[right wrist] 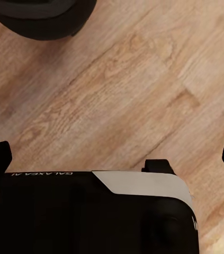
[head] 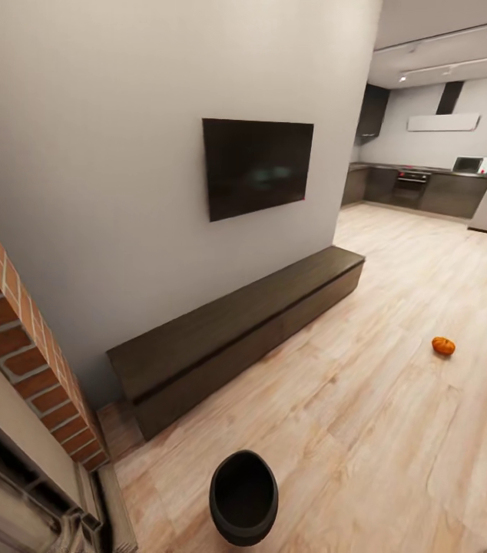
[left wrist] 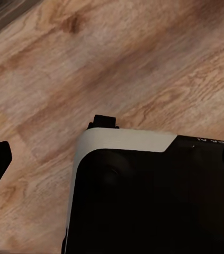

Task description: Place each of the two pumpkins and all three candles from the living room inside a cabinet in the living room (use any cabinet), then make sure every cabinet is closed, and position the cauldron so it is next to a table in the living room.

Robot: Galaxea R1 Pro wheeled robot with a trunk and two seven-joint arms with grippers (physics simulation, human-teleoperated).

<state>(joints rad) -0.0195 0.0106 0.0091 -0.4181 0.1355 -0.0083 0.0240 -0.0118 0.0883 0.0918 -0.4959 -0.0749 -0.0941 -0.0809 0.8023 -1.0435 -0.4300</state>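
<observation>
Here the cauldron [head: 243, 497] stands on the plank floor just before the closed cabinet [head: 236, 330]; one pumpkin [head: 443, 346] lies well apart. Probably heavy, rigid and smooth, the cauldron is best gripped at its rim. Both grippers' fingertips sit wide apart at the wrist views' edges, released and empty.

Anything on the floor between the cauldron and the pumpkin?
In the head view, nothing: only bare wood-plank floor runs from the black cauldron to the orange pumpkin.
</observation>
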